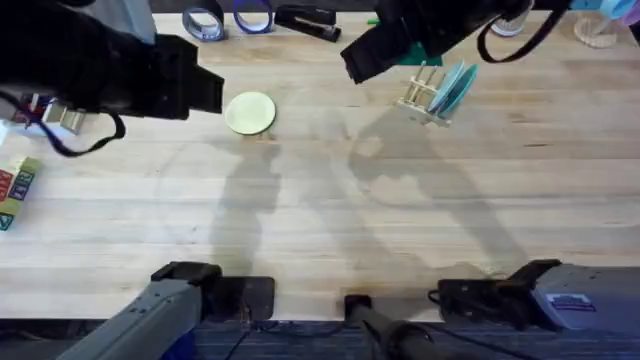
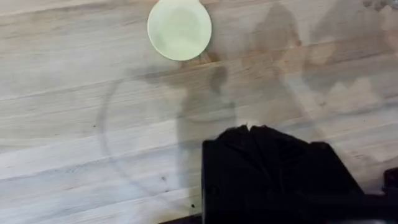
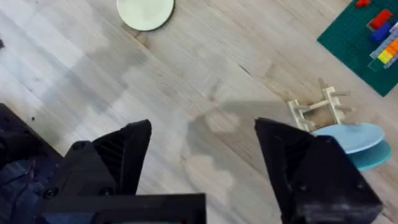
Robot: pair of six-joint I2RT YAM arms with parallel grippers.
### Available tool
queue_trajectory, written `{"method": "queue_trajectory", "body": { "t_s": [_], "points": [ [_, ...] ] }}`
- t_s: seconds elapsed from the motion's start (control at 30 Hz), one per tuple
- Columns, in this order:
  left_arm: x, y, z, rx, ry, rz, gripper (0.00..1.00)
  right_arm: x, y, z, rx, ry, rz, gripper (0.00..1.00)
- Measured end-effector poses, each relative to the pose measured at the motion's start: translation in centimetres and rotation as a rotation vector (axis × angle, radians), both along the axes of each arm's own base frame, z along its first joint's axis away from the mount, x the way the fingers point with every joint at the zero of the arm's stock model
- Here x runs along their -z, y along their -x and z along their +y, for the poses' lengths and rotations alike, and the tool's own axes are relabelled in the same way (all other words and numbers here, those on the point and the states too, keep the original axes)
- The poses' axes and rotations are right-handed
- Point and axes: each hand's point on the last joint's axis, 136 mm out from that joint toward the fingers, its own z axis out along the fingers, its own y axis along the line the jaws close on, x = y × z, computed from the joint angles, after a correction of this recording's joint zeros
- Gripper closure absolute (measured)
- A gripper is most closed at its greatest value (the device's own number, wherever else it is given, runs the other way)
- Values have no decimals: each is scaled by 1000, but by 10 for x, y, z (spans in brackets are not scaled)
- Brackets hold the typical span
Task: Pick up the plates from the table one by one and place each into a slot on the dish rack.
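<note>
1. The small pale wooden dish rack with upright dowel pegs (image 1: 428, 92) stands right of the middle, toward the back of the large light wood butcher-block table (image 1: 330, 210). Two thin round plates stand on edge in its slots, one light blue (image 3: 352, 136) and one turquoise (image 3: 367, 158). The pegs hold them upright, so these two placements look complete.
2. The pale yellow round flat plate (image 1: 250, 112) lies face-down-flat on the table, well to the left of the rack and apart from both arms. By my judgement it is the one plate left to rack.
3. The right gripper (image 3: 202, 155) hangs above bare wood near the rack. Its black fingers (image 3: 121, 155) stand wide apart and hold nothing, which suits an arm that has no plate in hand.
4. The left gripper (image 2: 249, 129) hovers high above the table, with the yellow plate just beyond it. Its fingertips meet at a point and clamp nothing. They would need to spread before any pickup.
5. A flat thin plate offers little edge, so a grasp likely calls for a low approach at the rim.
6. The green brick baseplate (image 3: 364, 40) lies behind the rack and plays no part.
</note>
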Motion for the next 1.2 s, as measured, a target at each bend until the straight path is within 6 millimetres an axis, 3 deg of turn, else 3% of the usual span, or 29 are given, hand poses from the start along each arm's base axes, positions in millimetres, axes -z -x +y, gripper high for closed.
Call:
{"method": "queue_trajectory", "body": {
  "t_s": [0.43,0.83,0.93,1.0,1.2],
  "points": [
    [40,-37,30,-22,152,155,957,0,0,0,0,0,0,7],
    [81,-88,53,-14,317,178,957,0,0,0,0,0,0,7],
    [94,-98,55,-14,352,196,957,0,0,0,0,0,0,7],
    [117,-107,56,-15,387,246,959,0,0,0,0,0,0,7],
    [141,-120,55,-2,443,271,959,0,0,0,0,0,0,7]
  ]
}}
